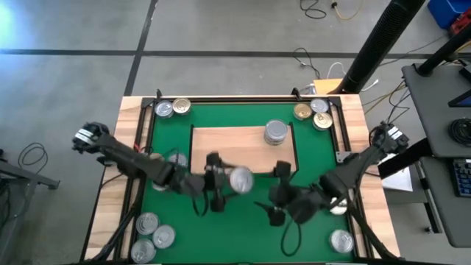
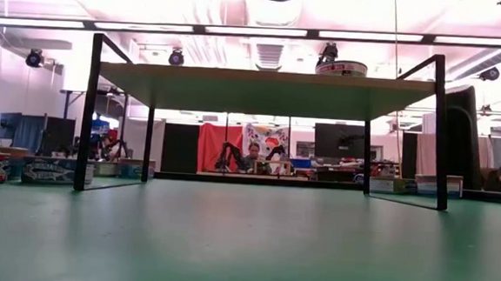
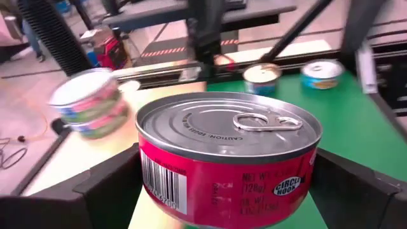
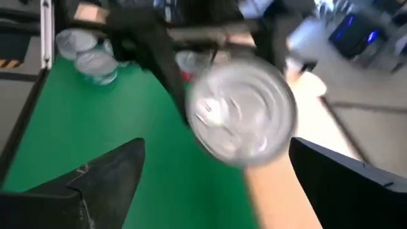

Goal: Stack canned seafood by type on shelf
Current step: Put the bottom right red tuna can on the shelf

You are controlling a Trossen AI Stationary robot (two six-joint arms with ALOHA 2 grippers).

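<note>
The shelf [image 1: 221,143] stands on the mat [image 1: 243,235] at the middle of the table [image 1: 110,213], toward its far edge. A stack of tins [image 1: 275,132] sits on the shelf's right part. 2 tins [image 1: 172,109] lie in the far left corner, 3 tins [image 1: 313,112] in the far right corner, 3 more tins [image 1: 151,237] in the near left corner and 2 tins [image 1: 341,240] by the near right corner. The left gripper [image 1: 221,180] holds a red-labelled tin [image 3: 229,162] over the shelf's near edge; the right gripper [image 1: 283,193] hangs just right of it.
</note>
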